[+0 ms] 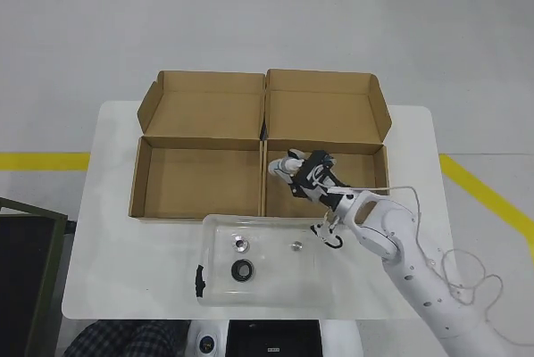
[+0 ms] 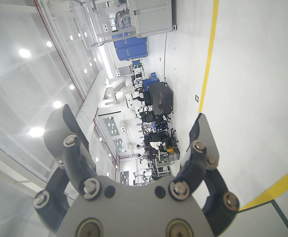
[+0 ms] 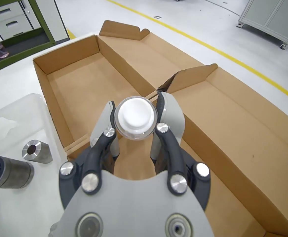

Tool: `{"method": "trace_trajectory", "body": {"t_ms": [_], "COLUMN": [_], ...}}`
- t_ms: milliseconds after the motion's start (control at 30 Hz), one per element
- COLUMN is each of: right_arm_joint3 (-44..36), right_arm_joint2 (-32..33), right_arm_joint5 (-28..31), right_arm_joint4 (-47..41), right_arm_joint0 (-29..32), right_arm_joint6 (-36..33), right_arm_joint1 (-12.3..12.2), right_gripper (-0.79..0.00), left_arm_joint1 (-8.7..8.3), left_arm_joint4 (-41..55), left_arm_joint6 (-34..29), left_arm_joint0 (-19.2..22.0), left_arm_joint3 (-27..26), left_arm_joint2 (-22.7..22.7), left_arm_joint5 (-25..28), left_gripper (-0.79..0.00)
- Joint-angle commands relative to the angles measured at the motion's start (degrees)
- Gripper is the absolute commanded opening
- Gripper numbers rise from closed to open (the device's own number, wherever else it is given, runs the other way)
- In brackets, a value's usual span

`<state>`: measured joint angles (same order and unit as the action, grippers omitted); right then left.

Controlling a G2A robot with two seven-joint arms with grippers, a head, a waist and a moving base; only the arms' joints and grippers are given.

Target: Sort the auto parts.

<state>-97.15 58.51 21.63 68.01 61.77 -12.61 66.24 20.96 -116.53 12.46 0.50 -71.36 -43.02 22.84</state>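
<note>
Here the right gripper (image 3: 136, 102) clamps the white round part (image 3: 136, 120) between its 2 fingers, over a cardboard box (image 3: 232, 114); the left gripper (image 2: 133, 113) gapes wide, empty.

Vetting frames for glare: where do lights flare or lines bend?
Left wrist view: ceiling lights flare beside the left gripper; the yellow floor line bows. Right wrist view: even light on the white-capped part. Top view: clear bin glare-free.
</note>
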Motion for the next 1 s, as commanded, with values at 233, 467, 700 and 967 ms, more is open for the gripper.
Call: {"method": "trace_trajectory", "body": {"t_ms": [233, 467, 700, 967], "right_arm_joint3": [7.20, 11.17, 12.82, 13.83], "right_arm_joint2": [-3.41, -4.93, -5.95, -6.34], "right_arm_joint5": [-2.66, -3.97, -4.14, -4.33], "right_arm_joint4": [1.02, 1.97, 2.64, 2.71], "right_arm_joint0": [-5.78, -8.91, -10.47, -11.16], "right_arm_joint6": [-2.90, -5.11, -7.06, -7.12], "right_arm_joint1": [1.63, 2.63, 3.36, 4.03], "right_gripper": [-0.785, -0.748, -0.277, 0.000], "left_arm_joint1": [0.00, 0.00, 0.00, 0.00], "left_arm_joint4": [0.00, 0.00, 0.00, 0.00], "left_arm_joint6": [0.00, 0.00, 0.00, 0.00], "left_arm_joint0": [0.00, 0.00, 0.00, 0.00], "left_arm_joint3": [0.00, 0.00, 0.00, 0.00], "left_arm_joint2": [0.00, 0.00, 0.00, 0.00], "left_arm_joint5": [0.00, 0.00, 0.00, 0.00], "left_gripper": [0.000, 0.000, 0.000, 0.000]}}
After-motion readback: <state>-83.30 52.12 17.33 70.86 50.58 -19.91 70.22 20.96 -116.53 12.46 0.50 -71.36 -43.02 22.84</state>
